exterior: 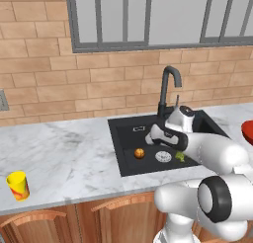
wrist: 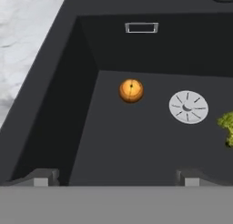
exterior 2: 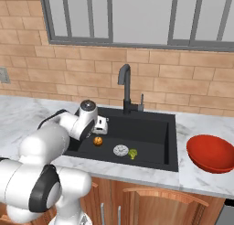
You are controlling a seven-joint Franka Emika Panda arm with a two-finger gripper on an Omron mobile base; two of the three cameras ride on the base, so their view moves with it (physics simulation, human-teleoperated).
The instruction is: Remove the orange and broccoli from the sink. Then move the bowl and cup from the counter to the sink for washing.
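Down in the sink point(exterior: 129, 158), the orange point(exterior: 140, 153) sits on the black floor toward the left side, and the white drain point(exterior: 163, 156) is just to its right. The broccoli point(exterior: 180, 157) is a bit further right again, past the drain, partly tucked behind the arm in the left base view. The right base view gives the same row: orange point(exterior 2: 98, 141), drain point(exterior 2: 121, 150), broccoli point(exterior 2: 133, 153), none of them touching.

The gripper point(exterior: 149, 136) hangs over the left part of the basin, above the orange and not touching it. In the hand view its two fingertips point(wrist: 43, 177) stand far apart at the bottom, so the jaws are spread wide with nothing between them. The orange point(wrist: 131, 90) is well up ahead of them, dark spot on top, with the drain point(wrist: 189, 107) beside it and the broccoli point(wrist: 227, 126) cut off at the right edge. There's also a small rectangular overflow slot point(wrist: 141, 28) on the back wall of the sink.

The faucet point(exterior: 167, 88) curves up behind the basin against the brick wall.

On the marble counter point(exterior: 59, 148), the yellow cup point(exterior: 18, 185) stands upright way off to the left, near the front edge, well apart from the sink. The red bowl point(exterior 2: 211, 153) sits on the counter right of the sink, just beside its rim.
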